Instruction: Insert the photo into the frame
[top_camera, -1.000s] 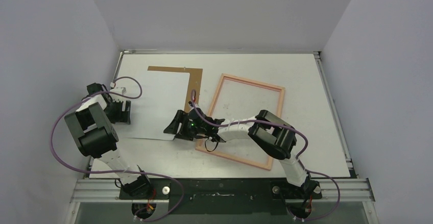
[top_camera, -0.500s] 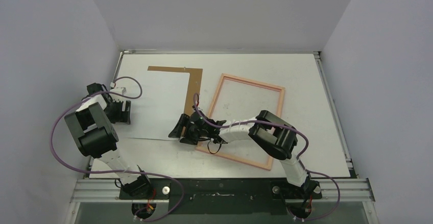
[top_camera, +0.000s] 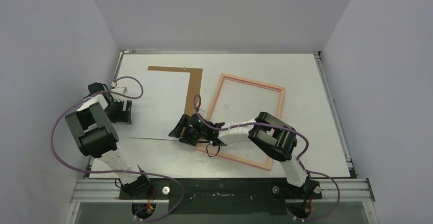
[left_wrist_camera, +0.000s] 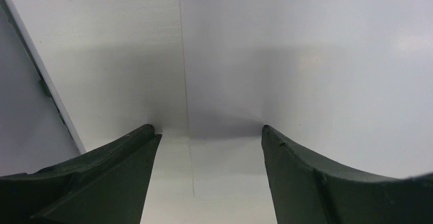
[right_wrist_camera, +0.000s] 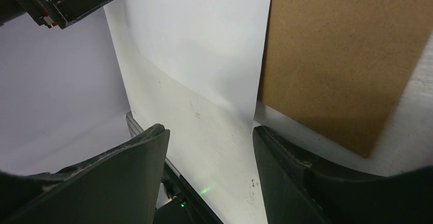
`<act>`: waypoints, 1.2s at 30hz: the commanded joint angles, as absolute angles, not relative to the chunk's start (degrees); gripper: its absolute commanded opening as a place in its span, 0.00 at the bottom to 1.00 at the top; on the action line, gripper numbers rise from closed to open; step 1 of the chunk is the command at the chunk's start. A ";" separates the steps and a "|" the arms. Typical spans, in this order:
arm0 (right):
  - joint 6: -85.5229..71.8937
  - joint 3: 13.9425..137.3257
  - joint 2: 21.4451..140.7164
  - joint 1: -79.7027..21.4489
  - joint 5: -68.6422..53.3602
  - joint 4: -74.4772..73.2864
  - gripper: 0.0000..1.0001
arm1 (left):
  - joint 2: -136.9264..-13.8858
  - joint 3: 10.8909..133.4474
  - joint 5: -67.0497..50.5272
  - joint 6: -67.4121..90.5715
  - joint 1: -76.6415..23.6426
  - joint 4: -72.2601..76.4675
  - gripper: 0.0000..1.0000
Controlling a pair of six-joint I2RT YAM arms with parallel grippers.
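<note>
From above, the right tool (top_camera: 177,131) has backed toward four o'clock off the near corner of the photo (top_camera: 153,104). Its jaws are apart and empty, so the sheet lies white-side-up at ten o'clock (over the brown backing panel (top_camera: 194,81)), not yet in the frame (top_camera: 254,81) at three o'clock. The white worktop (top_camera: 306,122) is boxed by grey walls (top_camera: 51,30). Left wrist: the left tool (left_wrist_camera: 208,129), jaws apart, straddles the photo's edge. Right wrist: the corner sits ungripped between spread fingers (right_wrist_camera: 133,168).

Left fingers (left_wrist_camera: 102,183), right fingers (right_wrist_camera: 306,183) apart.

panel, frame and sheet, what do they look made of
Panel: likely hardboard, matte brown with a fine fibrous surface and a thin edge. Frame: wood-like, pale pink, but uncertain from above. Sheet: paper, plain matte white, very thin.
</note>
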State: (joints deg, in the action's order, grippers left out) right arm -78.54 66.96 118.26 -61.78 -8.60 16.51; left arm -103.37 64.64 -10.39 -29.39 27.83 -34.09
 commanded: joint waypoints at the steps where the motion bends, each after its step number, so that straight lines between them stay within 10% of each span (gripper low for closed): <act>1: -80.24 67.97 116.28 -63.55 -0.66 9.70 0.63 | -104.19 65.21 -11.26 -28.91 26.66 -34.81 0.73; 12: -81.86 69.04 116.77 -64.46 2.97 9.15 0.56 | -103.80 64.70 -10.81 -29.09 26.19 -34.96 0.73; 27: -78.66 69.22 115.82 -63.34 0.63 16.57 0.07 | -104.33 65.05 -10.02 -29.35 26.37 -36.28 0.72; 36: -65.51 82.36 117.88 -63.57 -4.62 5.16 0.05 | -103.17 68.94 -14.97 -26.78 29.03 -43.67 0.77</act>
